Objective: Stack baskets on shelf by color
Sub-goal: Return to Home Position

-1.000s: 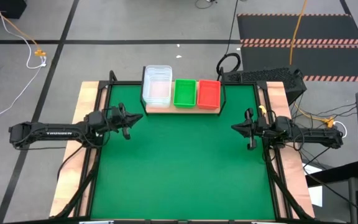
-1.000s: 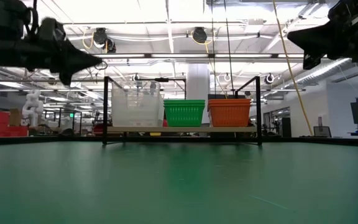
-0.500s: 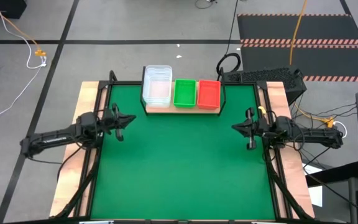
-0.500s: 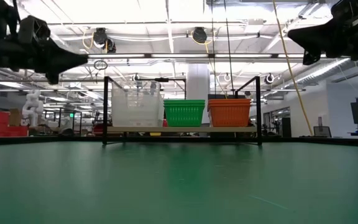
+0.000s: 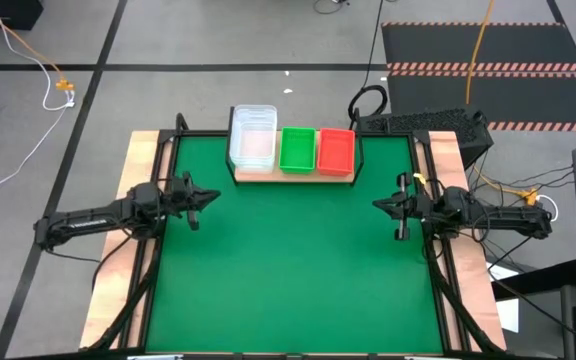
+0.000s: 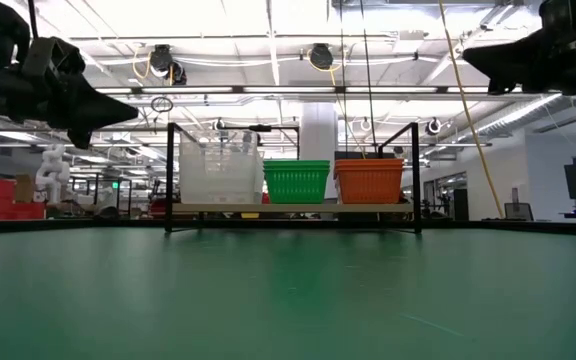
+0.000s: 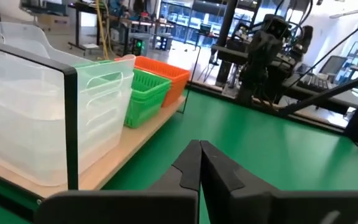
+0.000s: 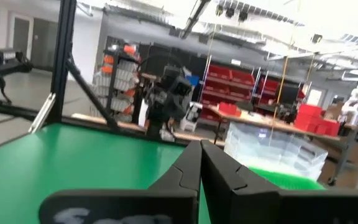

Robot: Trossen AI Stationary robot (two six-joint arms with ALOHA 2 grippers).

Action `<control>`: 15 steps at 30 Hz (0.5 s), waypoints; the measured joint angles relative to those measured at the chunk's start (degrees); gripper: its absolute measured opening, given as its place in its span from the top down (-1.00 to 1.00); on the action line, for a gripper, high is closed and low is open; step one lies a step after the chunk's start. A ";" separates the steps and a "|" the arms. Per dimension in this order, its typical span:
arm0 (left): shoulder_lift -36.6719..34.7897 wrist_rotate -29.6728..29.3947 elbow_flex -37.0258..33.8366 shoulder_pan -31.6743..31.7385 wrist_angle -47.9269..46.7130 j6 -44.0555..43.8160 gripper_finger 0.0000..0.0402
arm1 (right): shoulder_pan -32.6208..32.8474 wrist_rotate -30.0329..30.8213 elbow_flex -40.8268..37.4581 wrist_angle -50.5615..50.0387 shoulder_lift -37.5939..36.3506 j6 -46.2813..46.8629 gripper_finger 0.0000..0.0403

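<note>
Three stacks of baskets stand side by side on the wooden shelf (image 5: 293, 176) at the table's far edge: clear (image 5: 253, 137) on the left, green (image 5: 297, 148) in the middle, red-orange (image 5: 336, 149) on the right. In the low view the clear (image 6: 220, 168), green (image 6: 297, 181) and red-orange (image 6: 369, 180) stacks rest by their bases on the board. My left gripper (image 5: 211, 194) is shut and empty at the table's left edge, pointing level toward the right. My right gripper (image 5: 378, 204) is shut and empty at the right edge, pointing left.
The green mat (image 5: 293, 270) lies bare between the arms. A black frame (image 6: 171, 175) rises at the shelf's ends. Wooden table borders (image 5: 138, 160) flank the mat. Cables and a dark box (image 5: 428, 122) lie on the floor beyond the far right corner.
My left arm has drawn back toward the table's left edge and sunk a little, its gripper staying shut. My right gripper has rolled about its own axis without shifting place. The baskets have not moved.
</note>
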 joint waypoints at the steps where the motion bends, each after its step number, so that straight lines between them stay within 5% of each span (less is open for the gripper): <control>1: 0.00 0.00 0.00 -0.02 -0.09 0.06 0.98 | 0.01 -0.02 0.00 -0.79 0.00 0.03 0.98; 15: 0.02 1.02 0.15 -7.39 -1.26 1.92 0.99 | 0.01 -0.31 0.00 -4.04 0.00 0.73 0.98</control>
